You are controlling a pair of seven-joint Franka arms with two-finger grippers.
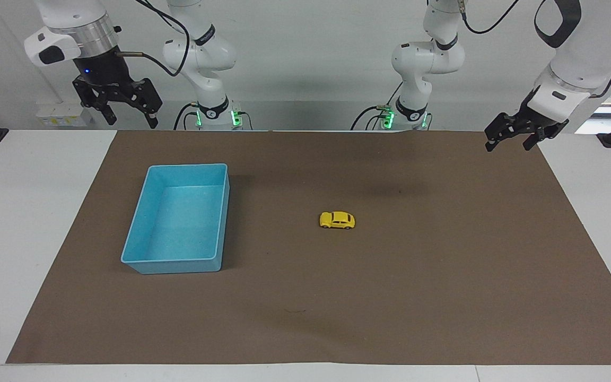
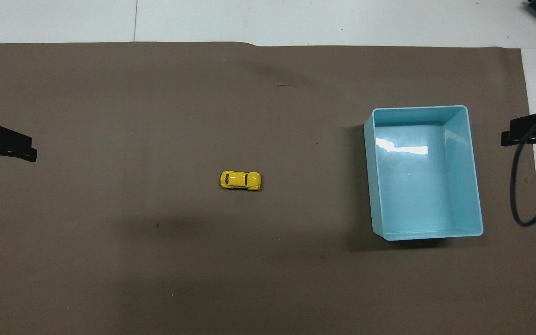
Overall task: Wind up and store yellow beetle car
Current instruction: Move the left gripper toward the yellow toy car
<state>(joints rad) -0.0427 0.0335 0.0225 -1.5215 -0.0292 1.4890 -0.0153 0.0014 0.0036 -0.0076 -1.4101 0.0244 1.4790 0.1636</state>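
You had the yellow beetle car standing on its wheels on the brown mat, near the mat's middle, with nothing touching it. Taking the car as your landmark, the light-blue tray sat on the mat well apart from it, toward the right arm's end of the table, and held nothing. Your right gripper hung in the air past the tray from the car, over the mat's edge, its jaws spread open and gripping nothing. Your left gripper hung over the mat's edge at the left arm's end, well apart from the car, likewise open with nothing between its fingers. Both arms waited.
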